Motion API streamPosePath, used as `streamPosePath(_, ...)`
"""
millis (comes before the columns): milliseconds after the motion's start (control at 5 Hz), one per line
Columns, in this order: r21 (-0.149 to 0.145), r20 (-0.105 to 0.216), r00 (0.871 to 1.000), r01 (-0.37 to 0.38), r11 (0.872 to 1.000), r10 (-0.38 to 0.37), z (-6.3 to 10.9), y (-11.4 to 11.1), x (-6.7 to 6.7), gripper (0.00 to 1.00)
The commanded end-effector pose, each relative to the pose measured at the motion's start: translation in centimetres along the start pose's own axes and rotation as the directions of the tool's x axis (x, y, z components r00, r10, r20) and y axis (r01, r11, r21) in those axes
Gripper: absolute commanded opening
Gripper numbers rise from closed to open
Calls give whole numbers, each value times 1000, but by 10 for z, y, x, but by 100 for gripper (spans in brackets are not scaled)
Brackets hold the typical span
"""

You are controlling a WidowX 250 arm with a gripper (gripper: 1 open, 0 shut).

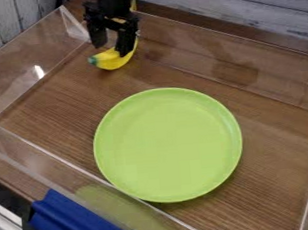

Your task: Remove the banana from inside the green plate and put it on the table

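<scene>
Banana (110,59) lies on the worktop (62,109) near the far left corner, directly beneath the end effector (115,42) and well apart from the green plate (167,144), which sits bare in the middle of the worktop.

End effector: pointing straight down, fingers spread wide with one either side of the banana's upper end. You have hold of nothing; the banana looks to be resting on the wood under its own weight. Whether a fingertip is touching the fruit cannot be told at this picture size.

Banana's long axis runs roughly from lower left to upper right in the view, across the gap between the fingers.

Judgement: placement looks done. What remains is to clear the end effector, and the banana lies straight below it, so the safe way out is straight up. A sideways move risks nudging the fruit.

Room: the clear side wall (32,51) stands just to the left and the back wall just behind, so keep away from both. Open worktop lies toward the plate and to the right.
</scene>
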State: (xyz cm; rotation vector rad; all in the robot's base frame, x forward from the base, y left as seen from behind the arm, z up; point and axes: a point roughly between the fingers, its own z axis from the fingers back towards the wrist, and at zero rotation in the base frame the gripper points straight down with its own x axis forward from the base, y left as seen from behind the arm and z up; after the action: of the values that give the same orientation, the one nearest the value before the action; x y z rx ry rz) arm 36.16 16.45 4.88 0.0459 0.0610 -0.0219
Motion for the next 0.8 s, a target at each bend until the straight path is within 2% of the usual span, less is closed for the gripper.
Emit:
streamPosePath(0, 32, 74, 997, -15, 999, 13, 26, 8, 6, 100)
streamPosePath(600, 32, 100, 995, -24, 999, 20, 37, 7, 4, 100)
